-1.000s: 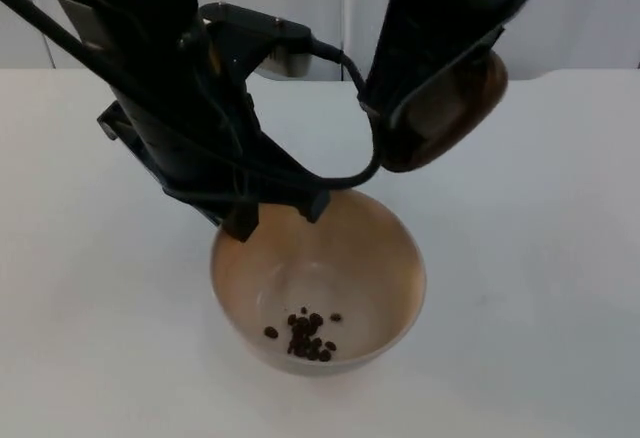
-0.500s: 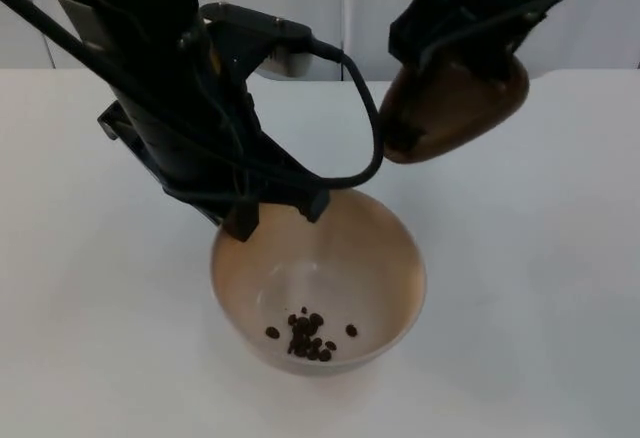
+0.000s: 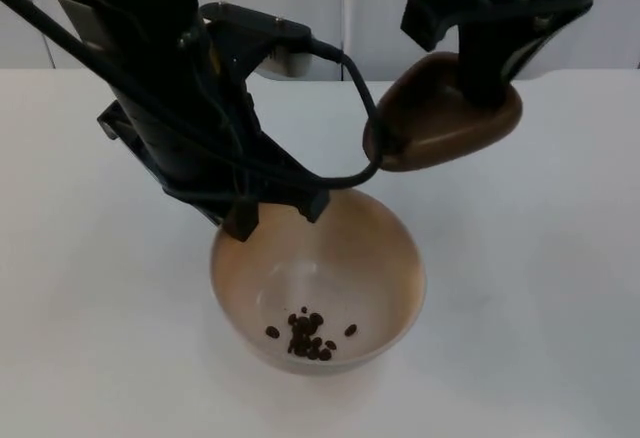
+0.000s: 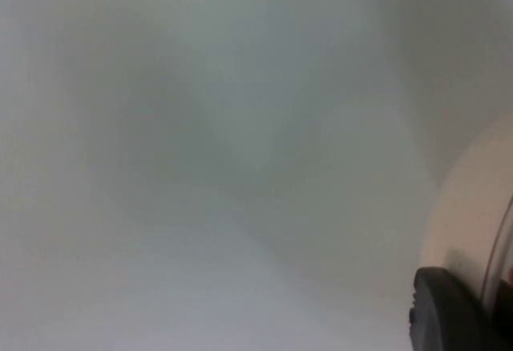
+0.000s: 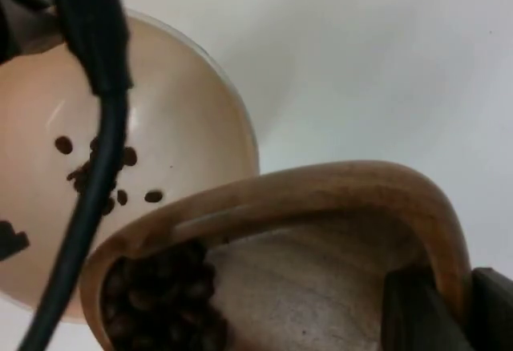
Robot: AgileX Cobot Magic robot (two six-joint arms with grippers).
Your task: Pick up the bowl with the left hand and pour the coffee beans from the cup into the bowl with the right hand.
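Beans inside cup, seen from right wrist; right end effector clamped on cup; left end effector grips bowl.

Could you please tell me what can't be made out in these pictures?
- Top view: the left claw hides part of the beige round bowl's far rim.
- Right wrist view: how many dark coffee beans remain in the brown wooden cup, cut off by the edge.
- Left wrist view: blurred; the bowl shows as a pale curve.

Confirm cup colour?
Brown wood: the cup in the right gripper shows its grain best in the right wrist view.
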